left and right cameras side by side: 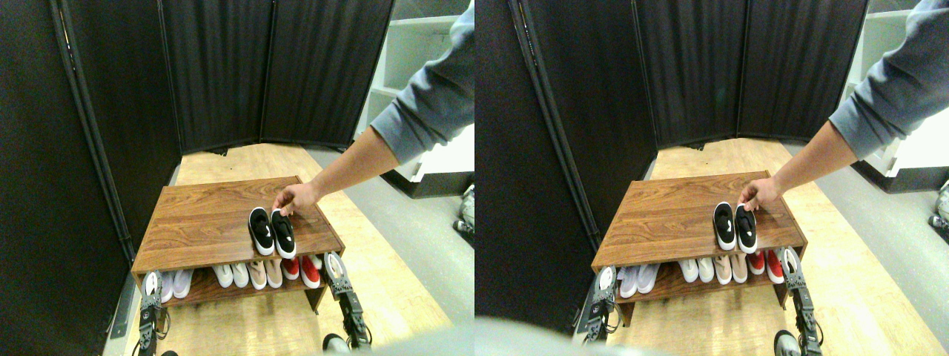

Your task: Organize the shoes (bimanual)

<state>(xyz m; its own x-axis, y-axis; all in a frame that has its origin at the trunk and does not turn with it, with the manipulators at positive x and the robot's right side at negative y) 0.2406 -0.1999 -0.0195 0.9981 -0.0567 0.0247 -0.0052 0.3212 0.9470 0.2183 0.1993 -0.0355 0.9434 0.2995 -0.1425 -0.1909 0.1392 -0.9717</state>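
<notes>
The shoes (271, 231), two small black slip-ons with white soles, lie side by side on the right part of the wooden rack's top (207, 222). A person's hand (294, 199) in a grey sleeve reaches in from the right and touches the far end of the right shoe. My left gripper (152, 285) is low at the rack's front left corner. My right gripper (335, 267) is at the front right corner, below and right of the shoes. Neither gripper touches a shoe.
On the rack's lower shelf stand white shoes (232, 274), beige shoes (265, 273) and red shoes (302, 270), with another white pair (176, 282) at the left. Black curtains close off the back and left. A white shelf unit (415, 59) stands at the right.
</notes>
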